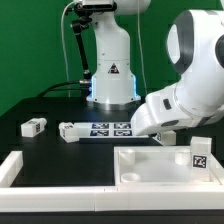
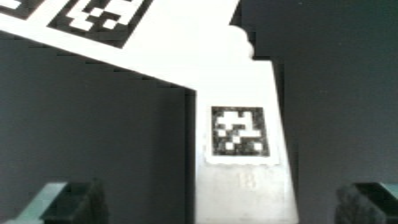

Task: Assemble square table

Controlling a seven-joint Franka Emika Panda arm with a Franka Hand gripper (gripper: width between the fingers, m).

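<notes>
In the wrist view a short white blocky leg (image 2: 238,150) with a black-and-white tag lies on the dark table, one end against the marker board (image 2: 107,30). My gripper (image 2: 214,210) is open, with one finger on each side of the leg and a gap to both. In the exterior view my gripper (image 1: 160,128) hangs low beside the marker board (image 1: 100,129), and the hand hides part of that leg. The large white square tabletop (image 1: 150,165) lies at the front right with a tagged leg standing upright at its right corner. Another tagged leg (image 1: 33,126) lies at the exterior view's left.
Low white border bars (image 1: 12,168) run along the front and the exterior view's left edge of the black table. The robot base (image 1: 110,70) stands at the back. The arm reaches in from the exterior view's right.
</notes>
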